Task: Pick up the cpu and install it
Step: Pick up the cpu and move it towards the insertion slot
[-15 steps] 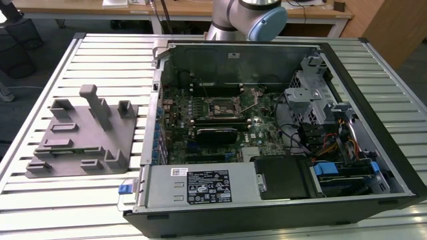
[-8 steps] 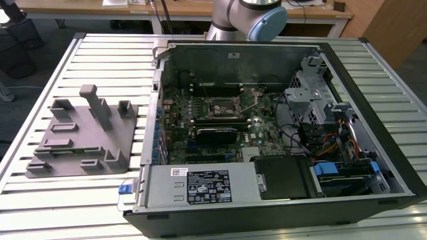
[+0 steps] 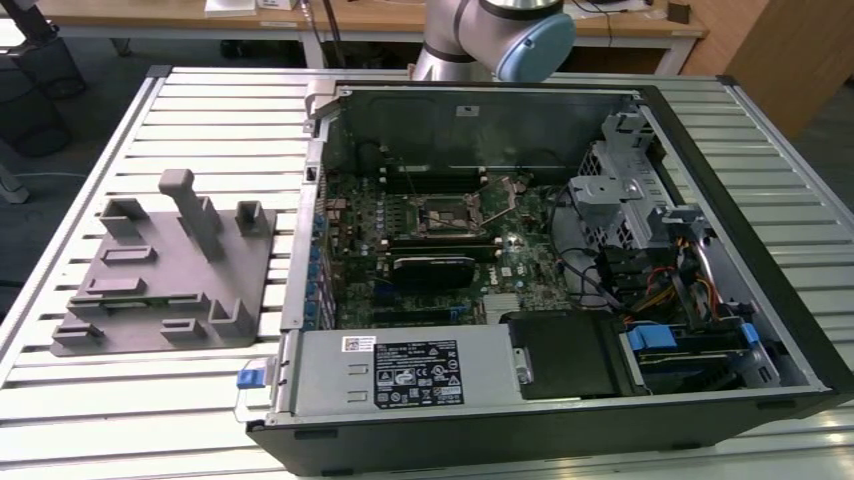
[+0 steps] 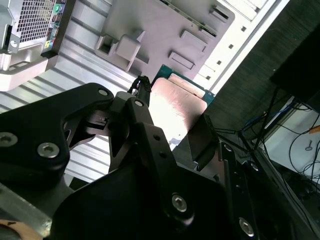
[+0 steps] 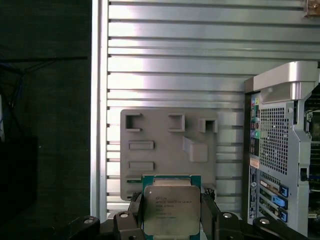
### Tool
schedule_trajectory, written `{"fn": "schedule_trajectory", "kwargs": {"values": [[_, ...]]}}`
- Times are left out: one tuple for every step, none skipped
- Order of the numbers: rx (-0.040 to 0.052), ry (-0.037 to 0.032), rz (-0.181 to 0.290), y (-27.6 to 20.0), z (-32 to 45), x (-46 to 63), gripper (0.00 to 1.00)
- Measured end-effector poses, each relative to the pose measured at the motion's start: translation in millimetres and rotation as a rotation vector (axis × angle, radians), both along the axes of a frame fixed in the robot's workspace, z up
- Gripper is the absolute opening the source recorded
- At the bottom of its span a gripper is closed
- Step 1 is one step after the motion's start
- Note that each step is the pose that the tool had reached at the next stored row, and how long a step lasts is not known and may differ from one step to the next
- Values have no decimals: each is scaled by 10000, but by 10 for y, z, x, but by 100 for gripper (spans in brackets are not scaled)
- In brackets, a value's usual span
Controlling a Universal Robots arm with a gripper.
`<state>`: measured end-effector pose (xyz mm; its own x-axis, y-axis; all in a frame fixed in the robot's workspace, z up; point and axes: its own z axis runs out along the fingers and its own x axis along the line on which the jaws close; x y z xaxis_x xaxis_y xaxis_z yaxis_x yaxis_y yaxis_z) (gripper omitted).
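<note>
Gripper point(image 5: 171, 223) in the first wrist view was clamped on the cpu point(image 5: 171, 212), black fingers point(image 5: 134, 214) against two opposite edges. Silver lid faced the camera, green board edge showing past it. Cpu hung in the air and overlapped one edge of the grey tray point(image 5: 165, 155) behind it. Computer case point(image 5: 280, 150) stood just beside the tray on the slatted table point(image 5: 175, 50), rear panel toward the camera.

Second wrist view, seen from behind the fingers point(image 4: 145, 125): cpu point(image 4: 175, 107) pinched between them and tilted. Tray point(image 4: 160, 30) lay beyond it, a case point(image 4: 30, 25) corner beside the tray.

Exterior view: tray point(image 3: 174, 285) lay flat on the table point(image 3: 200, 100), pegs upright. Case point(image 3: 747, 250) lay open just beside the tray, on the exterior view's right of it, with the motherboard point(image 3: 427, 290) and its socket point(image 3: 447, 212) exposed. Arm point(image 3: 494, 30) rose behind the case, well apart from the tray.
</note>
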<state>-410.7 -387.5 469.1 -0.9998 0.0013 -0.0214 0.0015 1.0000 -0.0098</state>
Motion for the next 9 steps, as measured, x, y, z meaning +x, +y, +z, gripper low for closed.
{"fn": "schedule_trajectory", "kwargs": {"values": [[0,0,0,0,0,4,54],[-1,0,0,0,0,9,54],[0,0,0,0,0,14,54],[0,0,0,0,0,19,54],[0,0,0,0,0,23,54],[0,-1,0,0,0,27,54],[0,0,0,0,0,33,54],[0,0,0,0,0,37,54],[0,0,0,0,0,42,54]]}}
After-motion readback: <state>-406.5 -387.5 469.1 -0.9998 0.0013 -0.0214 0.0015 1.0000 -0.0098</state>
